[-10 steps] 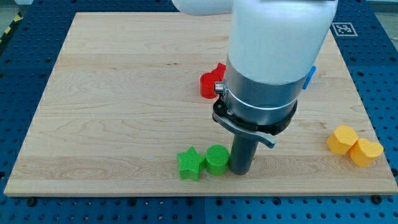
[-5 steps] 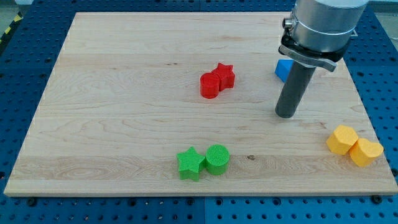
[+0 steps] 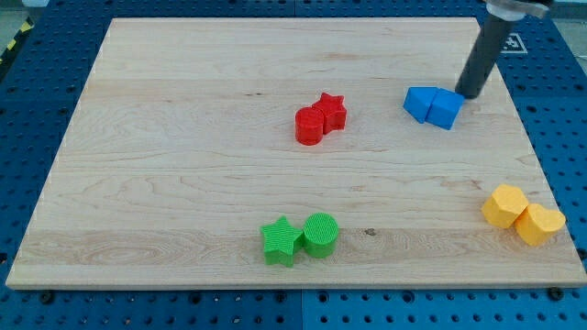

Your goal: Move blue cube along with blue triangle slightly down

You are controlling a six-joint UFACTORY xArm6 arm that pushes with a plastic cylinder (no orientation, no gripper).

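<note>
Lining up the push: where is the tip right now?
My tip sits at the view's upper right, just right of and slightly above the two touching blue blocks, near the board's right edge.

Pale wooden board; two blue blocks, two red blocks, two ribbed green blocks, two yellow blocks; dark rod

Blocks on board: eight. Two blue, just beside rod tip. Two red. Two green. Two yellow. One rod.
</note>
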